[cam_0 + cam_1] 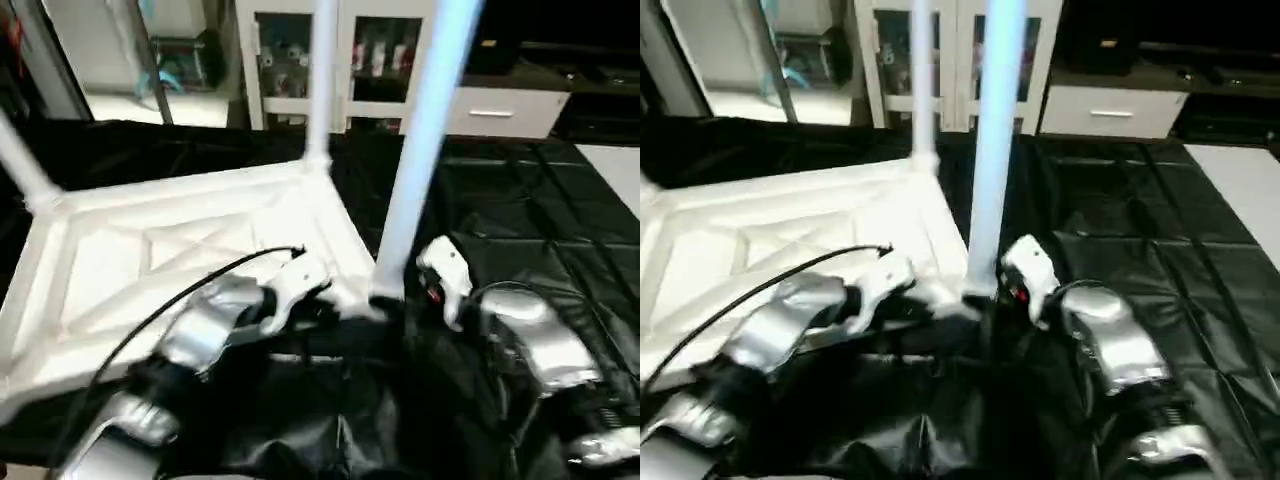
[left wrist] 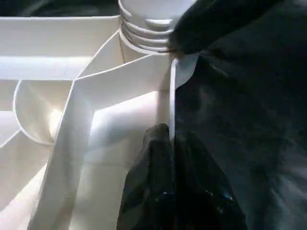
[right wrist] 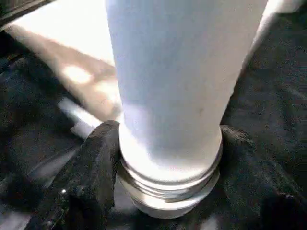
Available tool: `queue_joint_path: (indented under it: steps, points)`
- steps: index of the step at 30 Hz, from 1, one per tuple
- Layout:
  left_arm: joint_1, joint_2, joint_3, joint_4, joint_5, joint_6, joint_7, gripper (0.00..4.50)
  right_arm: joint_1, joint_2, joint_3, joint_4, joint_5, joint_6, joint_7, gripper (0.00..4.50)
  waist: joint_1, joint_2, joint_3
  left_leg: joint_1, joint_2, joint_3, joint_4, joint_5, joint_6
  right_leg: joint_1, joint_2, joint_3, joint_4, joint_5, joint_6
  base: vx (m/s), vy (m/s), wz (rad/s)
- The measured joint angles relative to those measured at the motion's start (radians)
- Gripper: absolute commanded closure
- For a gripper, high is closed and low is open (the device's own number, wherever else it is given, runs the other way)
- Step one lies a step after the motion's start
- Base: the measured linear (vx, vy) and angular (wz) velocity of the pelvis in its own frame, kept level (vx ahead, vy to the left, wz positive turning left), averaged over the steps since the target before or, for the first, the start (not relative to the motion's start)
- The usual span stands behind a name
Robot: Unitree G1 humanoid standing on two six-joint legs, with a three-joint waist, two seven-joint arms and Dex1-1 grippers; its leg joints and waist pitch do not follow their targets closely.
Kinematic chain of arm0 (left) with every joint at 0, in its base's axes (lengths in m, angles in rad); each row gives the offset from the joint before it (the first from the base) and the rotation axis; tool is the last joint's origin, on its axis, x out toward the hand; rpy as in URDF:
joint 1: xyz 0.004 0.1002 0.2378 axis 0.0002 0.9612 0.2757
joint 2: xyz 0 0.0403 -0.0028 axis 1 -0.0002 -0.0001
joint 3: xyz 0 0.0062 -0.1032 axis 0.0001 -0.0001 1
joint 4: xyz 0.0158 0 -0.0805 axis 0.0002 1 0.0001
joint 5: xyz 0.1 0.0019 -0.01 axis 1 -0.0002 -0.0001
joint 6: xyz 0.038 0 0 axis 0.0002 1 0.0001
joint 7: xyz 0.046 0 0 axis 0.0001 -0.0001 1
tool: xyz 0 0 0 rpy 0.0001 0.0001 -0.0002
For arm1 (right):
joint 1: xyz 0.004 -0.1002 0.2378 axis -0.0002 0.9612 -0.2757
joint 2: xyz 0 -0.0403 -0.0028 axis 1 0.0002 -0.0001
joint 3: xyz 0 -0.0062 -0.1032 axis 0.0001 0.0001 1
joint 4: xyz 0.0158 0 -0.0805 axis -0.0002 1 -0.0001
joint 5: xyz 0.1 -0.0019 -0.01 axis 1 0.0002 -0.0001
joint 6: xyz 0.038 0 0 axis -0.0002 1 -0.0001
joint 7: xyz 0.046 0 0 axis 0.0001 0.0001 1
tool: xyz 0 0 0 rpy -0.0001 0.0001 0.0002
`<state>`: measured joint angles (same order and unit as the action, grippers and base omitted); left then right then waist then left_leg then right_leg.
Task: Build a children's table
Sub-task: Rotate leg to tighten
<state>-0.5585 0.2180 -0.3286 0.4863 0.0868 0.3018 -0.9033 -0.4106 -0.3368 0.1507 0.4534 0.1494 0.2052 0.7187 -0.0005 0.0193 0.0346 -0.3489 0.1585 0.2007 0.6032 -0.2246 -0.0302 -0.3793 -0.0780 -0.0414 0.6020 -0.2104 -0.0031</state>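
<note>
The children's table lies upside down on a black sheet, its white X-ribbed tabletop [image 1: 150, 260] facing up. One leg [image 1: 322, 80] stands at the far corner and another [image 1: 20, 160] at the left corner. A third leg [image 1: 420, 150] stands upright in the near right corner socket, with its threaded end [image 3: 168, 189] showing. My right gripper [image 1: 402, 292] is shut on this leg just above the threads, a black finger [image 3: 93, 167] on each side. My left gripper [image 2: 171, 139] is shut on the tabletop's thin rim [image 2: 171, 96] right beside that corner.
The black sheet [image 1: 540, 220] covers the floor around the table. White cabinets [image 1: 380, 60] and a drawer unit [image 1: 500, 110] stand behind. A black cable [image 1: 170, 300] arcs over my left forearm.
</note>
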Motion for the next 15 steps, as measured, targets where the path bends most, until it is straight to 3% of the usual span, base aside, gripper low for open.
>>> queue_joint_path:
  steps: [6,11,15]
  points:
    - [-0.055,-0.067,0.019,0.101,0.010,-0.006,0.138,4.50,-0.028,0.114,-0.035,0.051,-0.029,0.001,-0.274,1.80,-0.004,0.005,-0.001,-0.001,-0.001,0.000,0.000,0.001,0.001,-0.002,0.000,0.001,-0.003,0.002,-0.002,0.000,0.000,0.00]
    - [-0.122,-0.134,0.030,0.219,0.032,-0.036,0.266,4.50,-0.062,0.288,-0.088,0.101,-0.083,0.001,-0.673,1.80,-0.005,0.009,-0.002,-0.002,-0.001,0.000,0.000,0.001,0.000,-0.003,0.000,0.001,-0.003,0.007,-0.009,0.000,0.000,0.00]
    - [-0.124,-0.140,0.035,0.234,0.033,-0.056,0.276,4.50,-0.066,0.321,-0.086,0.112,-0.109,-0.025,-0.748,1.80,0.001,0.017,-0.008,-0.002,-0.002,0.000,-0.004,0.001,0.000,-0.002,-0.001,0.001,-0.007,0.007,-0.008,0.014,0.001,0.00]
